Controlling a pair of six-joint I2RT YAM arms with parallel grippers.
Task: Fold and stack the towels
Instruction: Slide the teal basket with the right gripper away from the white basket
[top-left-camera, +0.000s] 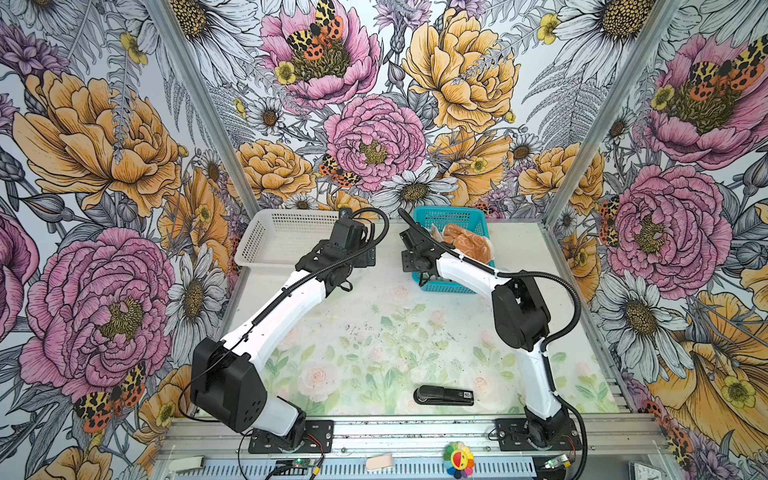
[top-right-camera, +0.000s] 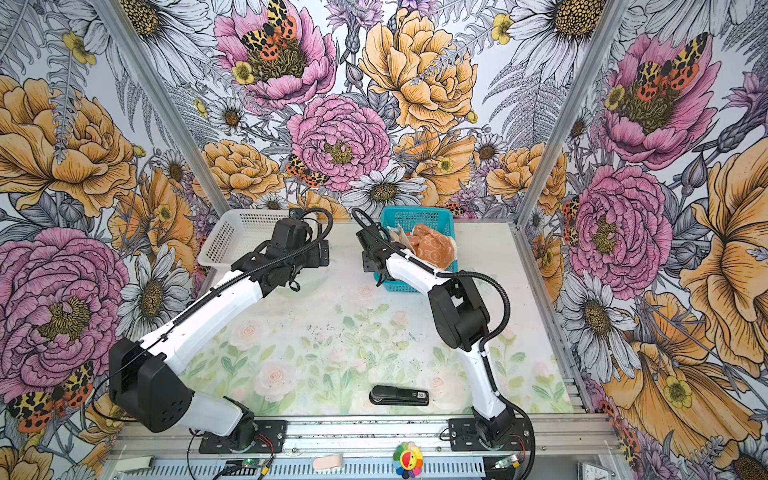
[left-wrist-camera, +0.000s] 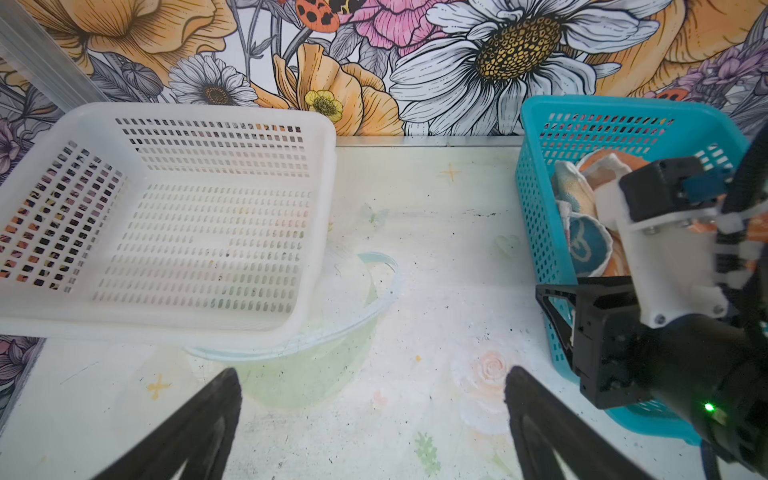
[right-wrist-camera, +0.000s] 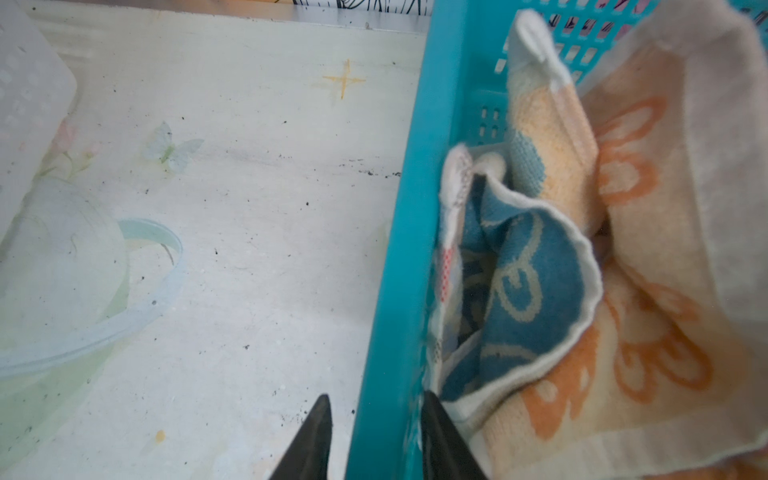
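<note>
Nearest in both top views, a black stapler (top-left-camera: 444, 395) (top-right-camera: 399, 395) lies on the bench (top-left-camera: 374, 332), well apart from the teal basket (top-left-camera: 457, 214) at the far edge. The towels (top-left-camera: 467, 245) sit crumpled inside that basket, with an orange print uppermost. A white basket (top-left-camera: 282, 241) stands to the left of the teal basket, with bare bench between them.

From the left wrist, the left fingers (left-wrist-camera: 372, 372) stand wide apart over bare bench, holding nothing, short of the teal basket and clear of it.

From the right wrist, the right fingers (right-wrist-camera: 376, 397) stand a little apart, astride the teal basket's side wall. One is outside over the bench, with a sliver of bench showing between it and the wall. The other is inside, at the hem of a blue towel (right-wrist-camera: 536, 291). They are not clamped on anything. The blue towel is bunched against that wall, lying on an orange towel (right-wrist-camera: 648, 353) that fills the rest of the basket.
</note>
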